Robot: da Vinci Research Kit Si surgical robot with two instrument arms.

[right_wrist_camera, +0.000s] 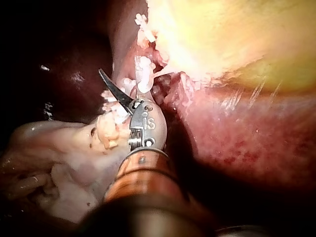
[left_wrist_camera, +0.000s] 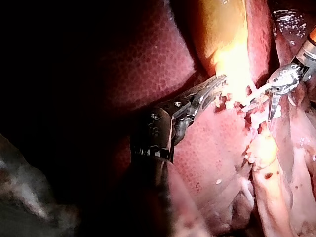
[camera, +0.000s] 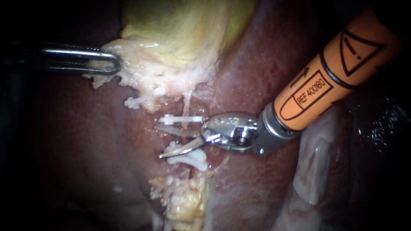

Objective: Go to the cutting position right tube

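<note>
My right instrument [camera: 159, 141], on an orange shaft, has two thin blades standing open. They straddle a thin pale tube [camera: 186, 105] that runs down from the gallbladder [camera: 180, 25]. One white clip [camera: 184, 119] lies just above the blades, another [camera: 190, 158] just below. In the right wrist view one dark blade [right_wrist_camera: 111, 86] shows beside a clip [right_wrist_camera: 143, 74]; the other blade is hidden. My left instrument [camera: 105, 63] is shut on the pale tissue at the gallbladder's lower edge, also shown in the left wrist view [left_wrist_camera: 212, 88].
Dark red liver [camera: 77, 141] surrounds the site. A third white clip [camera: 133, 102] sits on a strand to the left. Yellowish fatty tissue [camera: 184, 201] lies below the clips. A pale fold of tissue [camera: 317, 171] lies under the right shaft.
</note>
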